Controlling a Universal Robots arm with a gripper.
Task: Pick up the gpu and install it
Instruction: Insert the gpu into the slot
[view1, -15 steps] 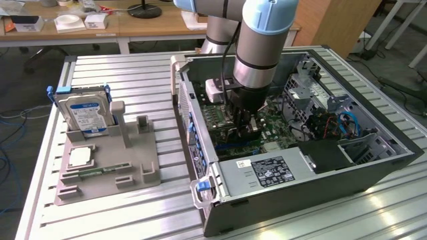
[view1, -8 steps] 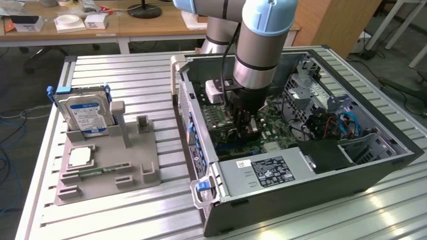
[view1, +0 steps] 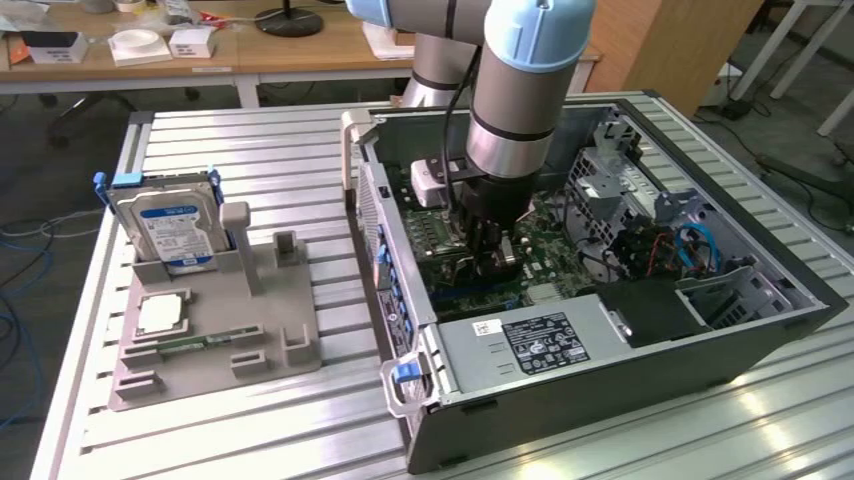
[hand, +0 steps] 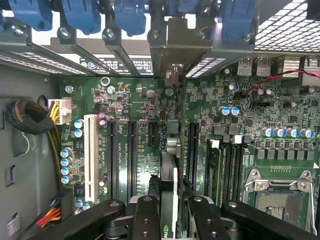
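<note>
Here we see the gripper (hand: 169, 212) down inside the open case (view1: 747, 330), its fingers (hand: 145, 217) clamped on the gpu (hand: 169, 175), which stands edge-on over the motherboard (hand: 135, 100) between the expansion slots. On the tray (view1: 214, 360) beside the case, the hard drive (view1: 171, 228) stands upright.

silver-grey arm (view1: 514, 90) with pale blue joint caps, black tool (hand: 172, 220) with screw-studded black fingers (hand: 145, 220).
</note>
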